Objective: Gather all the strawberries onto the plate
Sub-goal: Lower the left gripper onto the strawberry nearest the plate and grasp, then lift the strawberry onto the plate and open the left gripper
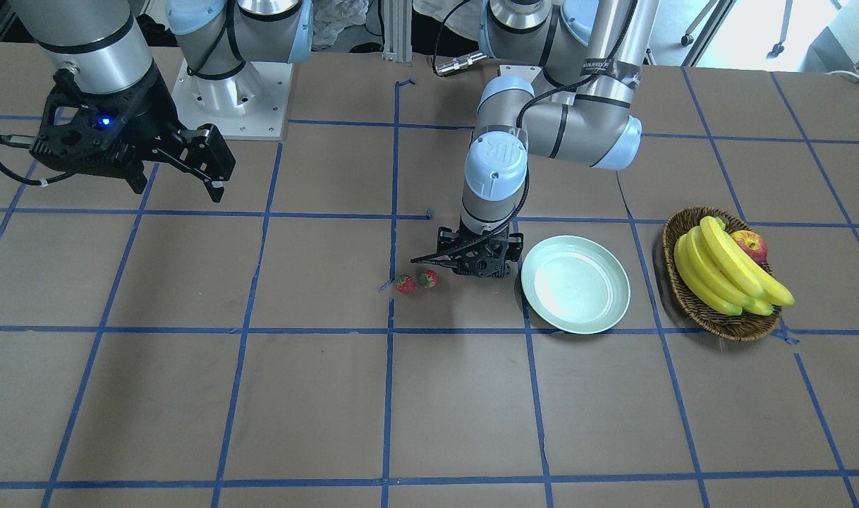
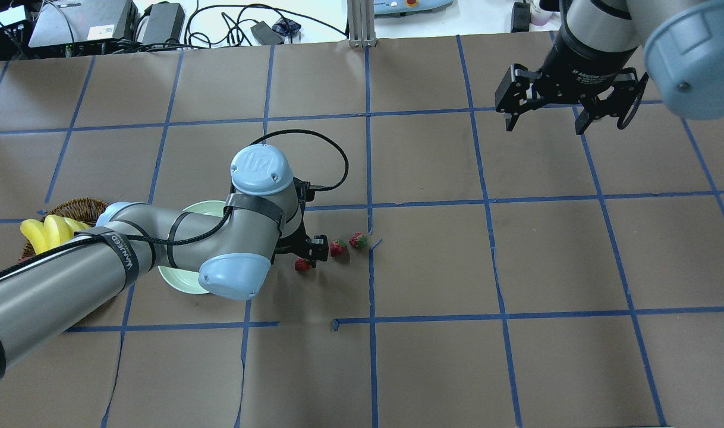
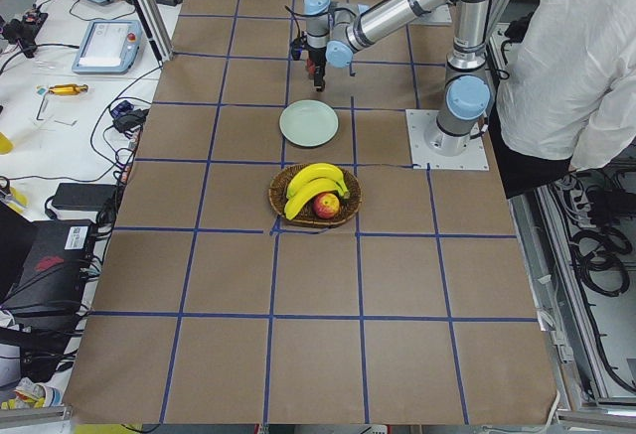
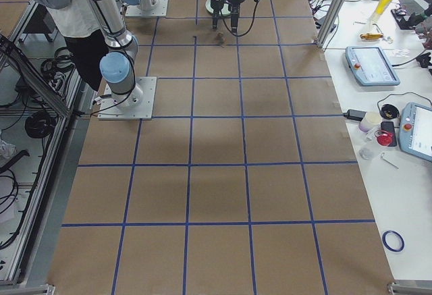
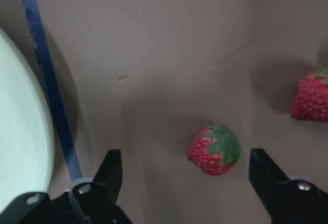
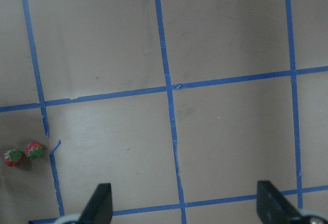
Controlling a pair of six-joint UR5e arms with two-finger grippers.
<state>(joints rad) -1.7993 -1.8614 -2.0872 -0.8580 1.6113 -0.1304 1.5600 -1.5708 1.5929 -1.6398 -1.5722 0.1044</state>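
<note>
Empty left gripper [image 5: 187,183] spread wide, set low; nearest strawberry [image 5: 215,149] between jaws, off-centre; second strawberry [image 2: 337,247], third strawberry [image 2: 358,240] just beyond, away from plate [image 1: 577,286]; plate bare, beside left gripper; right gripper [image 2: 545,123] spread, empty, well apart.

Both arms are silver-grey tubes with pale blue joint caps. A black cable and a lettered black band mark the left arm [image 2: 53,279]. The right gripper [image 1: 177,185] is black with a blue light.

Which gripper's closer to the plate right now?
Left. The left gripper sits low just beside the plate, open astride a strawberry; the right gripper hangs open far across the table.
</note>
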